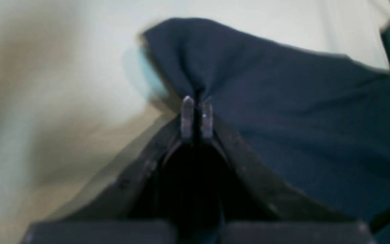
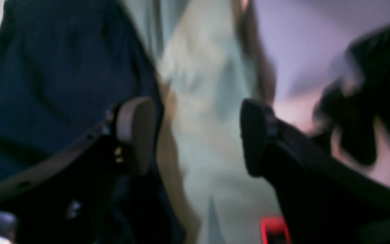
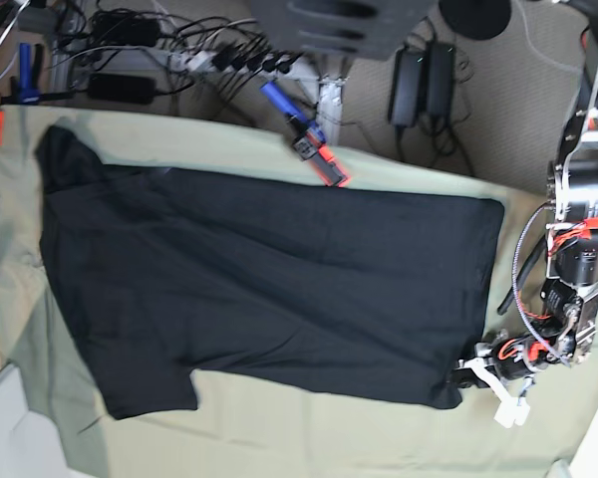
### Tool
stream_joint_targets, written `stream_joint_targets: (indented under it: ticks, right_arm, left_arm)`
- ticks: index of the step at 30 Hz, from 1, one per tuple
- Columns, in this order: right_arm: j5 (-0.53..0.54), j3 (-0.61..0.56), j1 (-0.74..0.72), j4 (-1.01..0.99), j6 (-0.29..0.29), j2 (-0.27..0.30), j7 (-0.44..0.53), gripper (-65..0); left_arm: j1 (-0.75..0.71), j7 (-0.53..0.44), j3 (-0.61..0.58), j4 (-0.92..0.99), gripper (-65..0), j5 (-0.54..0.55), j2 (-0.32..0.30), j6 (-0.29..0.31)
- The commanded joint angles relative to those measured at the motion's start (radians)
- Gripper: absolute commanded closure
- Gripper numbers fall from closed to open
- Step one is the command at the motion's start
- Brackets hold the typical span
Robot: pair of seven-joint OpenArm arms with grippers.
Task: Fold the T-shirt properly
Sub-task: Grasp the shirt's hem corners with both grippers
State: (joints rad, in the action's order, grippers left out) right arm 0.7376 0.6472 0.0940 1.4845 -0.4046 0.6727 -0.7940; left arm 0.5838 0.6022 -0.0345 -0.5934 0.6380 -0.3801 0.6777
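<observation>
The black T-shirt (image 3: pixel 279 279) lies spread flat, plain side up, on the pale green cloth (image 3: pixel 279 438) in the base view. My left gripper (image 3: pixel 468 376) is at the shirt's near right corner. In the left wrist view the left gripper (image 1: pixel 197 101) is shut on a pinch of the black fabric (image 1: pixel 300 118), which bunches up at the fingertips. In the right wrist view my right gripper (image 2: pixel 196 135) is wide open and empty, with the shirt (image 2: pixel 46 84) beside and under its left finger (image 2: pixel 135 135). That view is blurred.
A blue and red clamp tool (image 3: pixel 309 139) lies at the cloth's far edge, just beyond the shirt. Cables and power strips (image 3: pixel 179 50) and black adaptors (image 3: pixel 424 70) lie on the floor behind. A small red object (image 2: pixel 274 227) shows low in the right wrist view.
</observation>
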Motion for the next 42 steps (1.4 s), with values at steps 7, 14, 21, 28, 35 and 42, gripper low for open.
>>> stream_joint_targets:
  ticks: [7,14,21,28,35,42]
  right_arm:
    - [-0.016,-0.168,-0.251,-0.188,-0.064,0.034,0.08,-39.9]
    - [-0.105,-0.235,-0.455,-0.428,-0.064,-0.005,0.151,-39.9]
    - [-0.204,-0.258,-0.631,-0.749,-0.065,-0.079,0.244,-39.9]
    - [-0.261,-0.39,-0.687,-0.845,-0.065,-0.171,0.292,-39.9]
    - [-0.279,-0.478,-0.731,-0.841,-0.064,-0.206,0.326,-39.9]
    - [-0.278,-0.478,-0.735,-0.839,-0.066,-0.206,0.326,-39.9]
  left_arm:
    - [0.097,0.056,-0.162,-0.106,0.0,0.045,-0.011,0.02]
    - [0.097,0.054,-0.204,-0.107,0.0,0.054,-0.012,0.02]
    - [0.094,0.079,-0.204,-0.107,0.0,0.051,-0.023,0.02]
    - [0.095,0.087,-0.204,-0.107,0.0,0.053,-0.037,0.02]
    - [0.094,0.087,-0.204,-0.107,0.0,0.051,-0.056,0.02]
    - [0.094,0.086,-0.204,-0.107,0.0,0.053,-0.078,0.02]
